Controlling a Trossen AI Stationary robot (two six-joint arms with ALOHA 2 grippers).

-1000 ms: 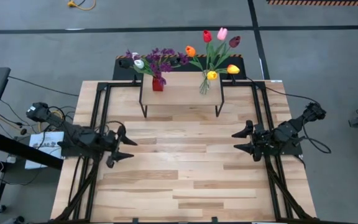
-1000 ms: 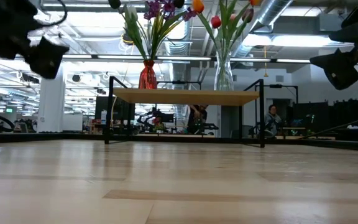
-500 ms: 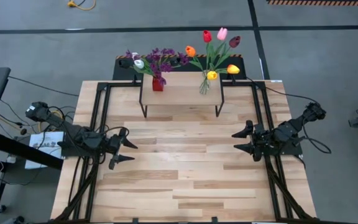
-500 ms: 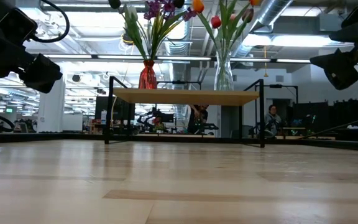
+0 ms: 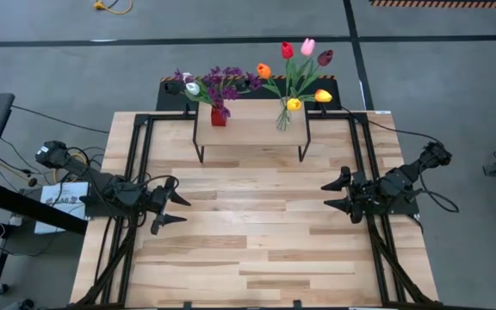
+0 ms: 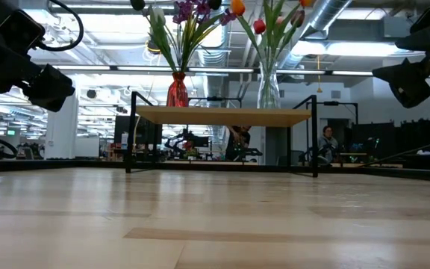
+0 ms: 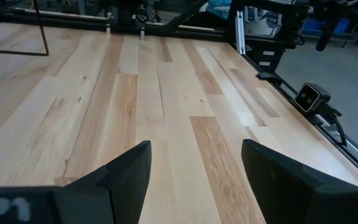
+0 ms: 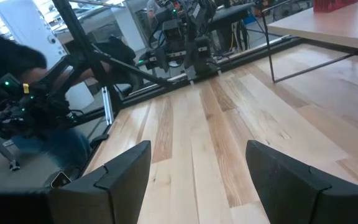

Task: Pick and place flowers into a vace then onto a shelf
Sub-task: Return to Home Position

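Pale plank-wood table point(image 5: 248, 250), seen from above. Left end effector point(image 5: 182, 209) at centre left and right end effector point(image 5: 325, 195) at centre right hover empty, fingers spread, tips facing each other. Upper centre: small light-wood shelf on black legs point(image 5: 252, 133), long axis left to right, bearing a small red vase point(image 5: 219, 117) with a purple-blossom sprig point(image 5: 224, 82) and a transparent glass vase point(image 5: 283, 119) with green-stemmed tulips point(image 5: 298, 69). The stems stand upright and fan outward.

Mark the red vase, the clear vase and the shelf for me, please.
red vase point(image 6: 177, 91), low view, middle of its body.
clear vase point(image 6: 268, 91), low view, middle of its glass body.
shelf point(image 5: 252, 133), high view, bare wood of its top board.
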